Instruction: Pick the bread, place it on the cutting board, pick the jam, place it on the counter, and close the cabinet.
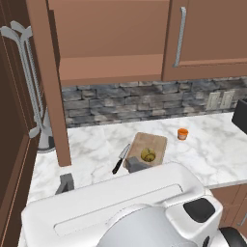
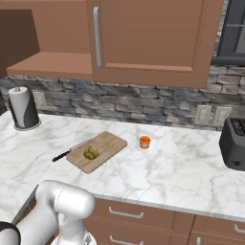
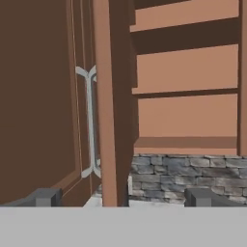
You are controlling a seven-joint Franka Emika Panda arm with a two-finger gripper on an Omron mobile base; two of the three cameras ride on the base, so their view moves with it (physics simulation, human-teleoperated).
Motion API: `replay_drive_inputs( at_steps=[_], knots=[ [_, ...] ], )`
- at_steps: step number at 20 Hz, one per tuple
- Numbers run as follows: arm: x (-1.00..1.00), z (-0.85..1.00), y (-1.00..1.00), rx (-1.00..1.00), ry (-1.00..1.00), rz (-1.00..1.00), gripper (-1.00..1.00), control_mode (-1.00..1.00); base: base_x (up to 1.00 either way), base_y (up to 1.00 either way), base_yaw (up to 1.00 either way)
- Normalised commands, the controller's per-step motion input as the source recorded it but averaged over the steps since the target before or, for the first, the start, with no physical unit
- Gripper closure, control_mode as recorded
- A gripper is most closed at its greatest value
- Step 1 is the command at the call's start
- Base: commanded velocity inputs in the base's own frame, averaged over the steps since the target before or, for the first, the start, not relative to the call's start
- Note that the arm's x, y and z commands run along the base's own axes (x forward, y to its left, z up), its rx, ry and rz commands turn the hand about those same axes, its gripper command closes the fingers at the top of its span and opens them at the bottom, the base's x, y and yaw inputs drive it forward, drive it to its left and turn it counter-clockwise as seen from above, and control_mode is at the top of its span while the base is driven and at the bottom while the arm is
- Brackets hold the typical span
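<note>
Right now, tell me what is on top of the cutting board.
The bread sits on the cutting board. The knife lies beside it, off the board. What's under the bread is hidden.
</note>
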Motion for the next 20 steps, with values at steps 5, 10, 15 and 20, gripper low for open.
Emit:
replay_drive_inputs(
  at_steps=[5,10,15,20],
  knots=[
    [0.00,0.00,0.01,0.00,0.00,0.01,-1.00,-1.00,0.00,0.00,0.00],
    [0.03,0.00,0.04,0.00,0.00,0.00,-1.00,-1.00,0.00,0.00,0.00],
    [0.05,0.00,0.04,0.00,0.00,0.00,-1.00,-1.00,0.00,0.00,0.00],
    [0.06,-0.02,0.03,0.00,0.00,0.00,-1.00,-1.00,0.00,0.00,0.00]
  ],
)
